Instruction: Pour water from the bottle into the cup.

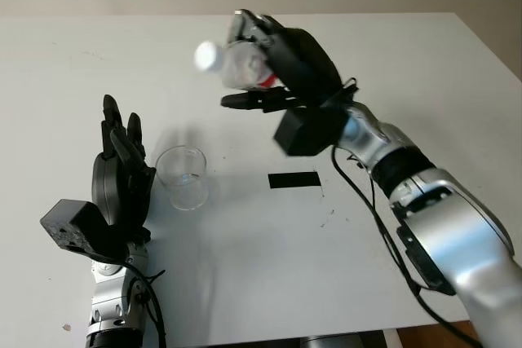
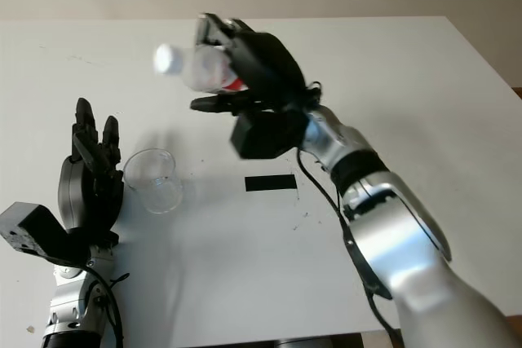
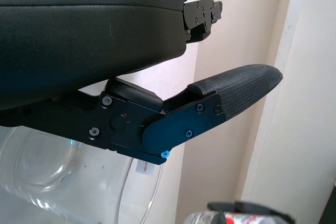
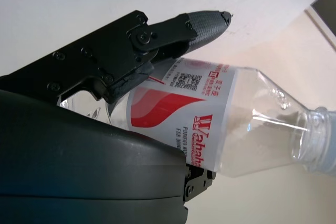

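Observation:
A clear plastic bottle (image 1: 236, 63) with a red and white label (image 4: 184, 106) and a white cap (image 1: 206, 56) is held in the air over the table's middle, tipped sideways with its neck pointing left. My right hand (image 1: 273, 67) is shut on it. The empty clear cup (image 1: 183, 177) stands upright on the white table (image 1: 424, 87), lower and to the left of the bottle's mouth. My left hand (image 1: 121, 165) is open, raised just left of the cup without touching it. The cup's rim (image 3: 63, 182) sits close to that hand.
A black rectangular patch (image 1: 294, 179) lies on the table right of the cup, left of my right forearm. A black cable (image 1: 359, 201) runs along the right arm. The table's far edge meets a pale wall.

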Controlling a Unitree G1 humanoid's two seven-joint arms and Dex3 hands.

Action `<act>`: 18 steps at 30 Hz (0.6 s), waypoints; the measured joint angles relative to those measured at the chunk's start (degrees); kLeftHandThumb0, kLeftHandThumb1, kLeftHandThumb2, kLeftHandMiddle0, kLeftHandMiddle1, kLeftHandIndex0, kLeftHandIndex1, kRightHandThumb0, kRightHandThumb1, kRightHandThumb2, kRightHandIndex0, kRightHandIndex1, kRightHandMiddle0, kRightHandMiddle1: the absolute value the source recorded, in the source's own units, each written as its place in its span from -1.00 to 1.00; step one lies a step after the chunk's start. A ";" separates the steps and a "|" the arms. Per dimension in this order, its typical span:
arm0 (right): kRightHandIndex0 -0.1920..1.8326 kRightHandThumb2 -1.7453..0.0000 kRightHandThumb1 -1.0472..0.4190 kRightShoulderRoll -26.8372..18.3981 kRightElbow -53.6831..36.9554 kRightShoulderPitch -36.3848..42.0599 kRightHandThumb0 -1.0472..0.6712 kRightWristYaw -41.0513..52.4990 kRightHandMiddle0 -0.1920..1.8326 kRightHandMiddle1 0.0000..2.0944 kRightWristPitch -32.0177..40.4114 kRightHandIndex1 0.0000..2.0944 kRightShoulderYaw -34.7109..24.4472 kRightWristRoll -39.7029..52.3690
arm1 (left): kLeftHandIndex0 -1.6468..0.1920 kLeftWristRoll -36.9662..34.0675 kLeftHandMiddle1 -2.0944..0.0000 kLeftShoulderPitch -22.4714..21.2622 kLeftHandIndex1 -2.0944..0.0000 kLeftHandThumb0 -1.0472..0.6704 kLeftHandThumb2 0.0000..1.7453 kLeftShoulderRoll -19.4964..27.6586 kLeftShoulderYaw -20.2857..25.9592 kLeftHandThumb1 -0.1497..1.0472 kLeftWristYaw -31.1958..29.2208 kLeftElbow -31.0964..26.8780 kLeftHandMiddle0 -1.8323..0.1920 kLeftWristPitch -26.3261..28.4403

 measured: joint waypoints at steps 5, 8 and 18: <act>0.26 0.48 -1.00 0.89 -6.28 4.48 -0.25 9.90 -0.20 1.00 4.84 1.00 -5.96 8.40 | 0.95 -0.01 0.72 0.03 1.00 -0.79 -0.02 0.00 0.02 1.00 -0.50 -0.01 1.00 0.00; 0.26 0.46 -1.00 2.38 -12.82 7.67 -0.25 16.53 -0.18 1.00 12.95 1.00 -9.49 15.06 | 0.96 0.00 0.73 0.07 1.00 -0.79 -0.03 0.01 0.03 1.00 -0.55 -0.11 1.00 0.19; 0.52 0.44 -1.00 4.79 -40.47 17.53 -0.28 25.88 0.07 1.00 53.43 1.00 -18.05 32.48 | 0.95 -0.05 0.71 0.38 1.00 -0.78 -0.02 0.01 0.16 1.00 -0.71 -0.74 1.00 0.83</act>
